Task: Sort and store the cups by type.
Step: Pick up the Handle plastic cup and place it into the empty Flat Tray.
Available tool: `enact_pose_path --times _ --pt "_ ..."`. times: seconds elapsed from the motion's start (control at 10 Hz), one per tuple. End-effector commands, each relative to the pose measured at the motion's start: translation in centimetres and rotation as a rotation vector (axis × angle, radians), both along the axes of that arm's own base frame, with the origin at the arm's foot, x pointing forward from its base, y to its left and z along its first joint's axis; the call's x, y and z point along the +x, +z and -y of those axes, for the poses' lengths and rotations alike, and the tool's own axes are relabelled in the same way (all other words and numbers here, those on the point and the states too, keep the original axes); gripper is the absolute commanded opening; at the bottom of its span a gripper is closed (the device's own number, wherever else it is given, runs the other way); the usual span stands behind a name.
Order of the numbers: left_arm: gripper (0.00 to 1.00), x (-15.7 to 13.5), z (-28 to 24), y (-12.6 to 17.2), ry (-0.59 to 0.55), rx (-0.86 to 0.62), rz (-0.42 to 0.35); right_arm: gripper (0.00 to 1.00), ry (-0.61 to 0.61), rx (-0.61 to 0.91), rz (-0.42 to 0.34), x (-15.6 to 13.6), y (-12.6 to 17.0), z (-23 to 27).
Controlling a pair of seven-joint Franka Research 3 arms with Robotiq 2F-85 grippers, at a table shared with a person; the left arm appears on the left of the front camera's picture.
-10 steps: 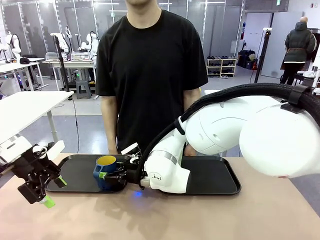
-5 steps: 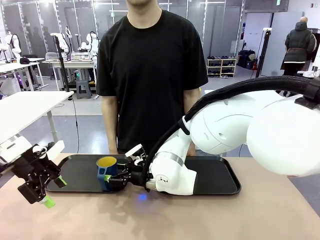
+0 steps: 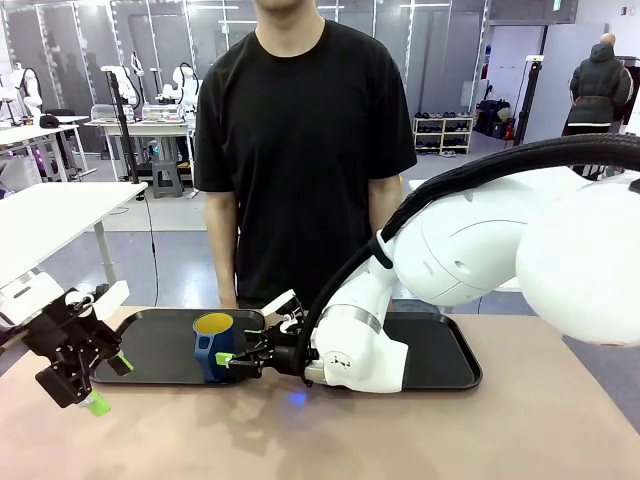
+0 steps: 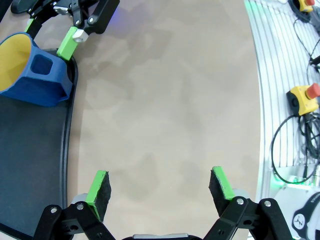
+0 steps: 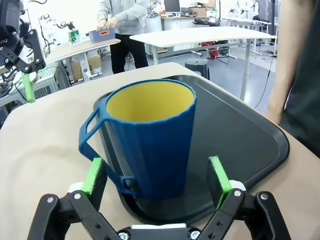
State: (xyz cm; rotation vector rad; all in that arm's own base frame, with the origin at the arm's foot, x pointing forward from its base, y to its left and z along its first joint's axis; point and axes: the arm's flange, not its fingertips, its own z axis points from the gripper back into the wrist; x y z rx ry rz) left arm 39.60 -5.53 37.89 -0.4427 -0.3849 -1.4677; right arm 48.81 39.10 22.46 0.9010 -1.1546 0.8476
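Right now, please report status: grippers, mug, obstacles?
Right gripper open, just short of mug. Left gripper open, over bare table. Mug upright on left tray. Nothing between.

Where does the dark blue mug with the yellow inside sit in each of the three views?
Front view: blue mug left of centre, upright on the black tray, right gripper open beside it.
Left wrist view: upper left corner, on the tray's edge.
Right wrist view: centre, just beyond that gripper's open jaws.
Shared landmark: the black tray under the mug.
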Motion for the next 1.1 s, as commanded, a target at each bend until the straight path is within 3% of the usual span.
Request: enact_pose_path --times 0.0,0.7,0.9,1.0 --pt "1.00 0.0 0.1 -0.3 0.008 -0.002 0.015 1.00 -0.034 -0.005 0.058 -5.2 -1.5 -0.2" --pt "1.00 0.0 0.1 -0.3 0.008 -0.002 0.015 1.00 -0.013 -0.181 0.061 -10.6 1.5 2.4" --pt "1.00 0.0 0.1 -0.3 0.008 -0.002 0.015 1.00 0.024 -0.245 0.055 -10.6 1.8 2.6" --pt "1.00 0.0 0.1 -0.3 0.008 -0.002 0.015 1.00 0.026 -0.159 0.012 -7.7 3.7 3.5"
